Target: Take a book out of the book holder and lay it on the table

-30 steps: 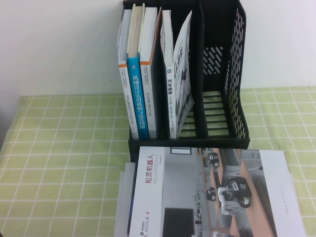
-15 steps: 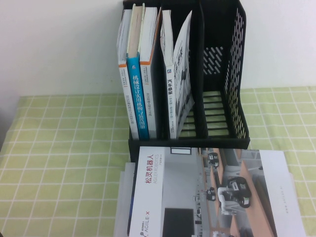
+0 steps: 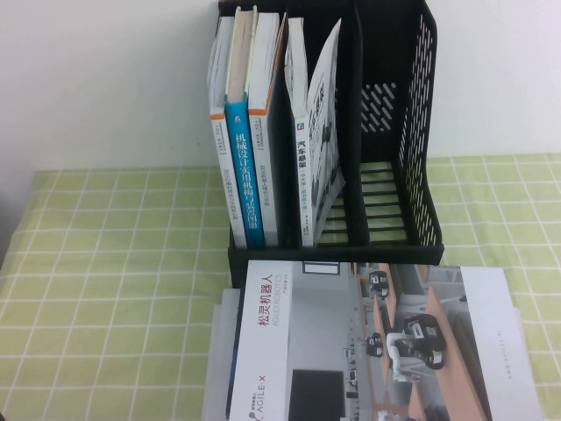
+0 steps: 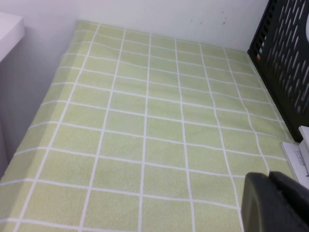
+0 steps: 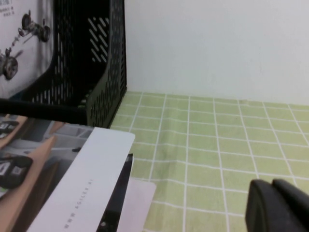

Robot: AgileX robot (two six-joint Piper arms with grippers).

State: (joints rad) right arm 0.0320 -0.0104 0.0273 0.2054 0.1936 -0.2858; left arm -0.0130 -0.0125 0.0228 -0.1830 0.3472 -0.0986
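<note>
The black book holder [image 3: 393, 132] stands at the back of the table. Three books [image 3: 245, 140] stand upright in its left slot, and a leaning magazine [image 3: 317, 149] fills the middle slot. The right slot has nothing in it. A large white book [image 3: 368, 342] lies flat on the table in front of the holder. My left gripper [image 4: 270, 175] is shut over the green cloth, left of the holder [image 4: 285, 58]. My right gripper [image 5: 272, 182] is shut over the cloth, right of the flat book [image 5: 82, 179] and holder [image 5: 104, 72]. Neither arm shows in the high view.
A green checked cloth [image 3: 105, 263] covers the table, against a white wall [image 3: 105, 79]. Pale sheets [image 3: 219, 351] stick out from under the flat book's left side. Open cloth lies on both sides of the holder.
</note>
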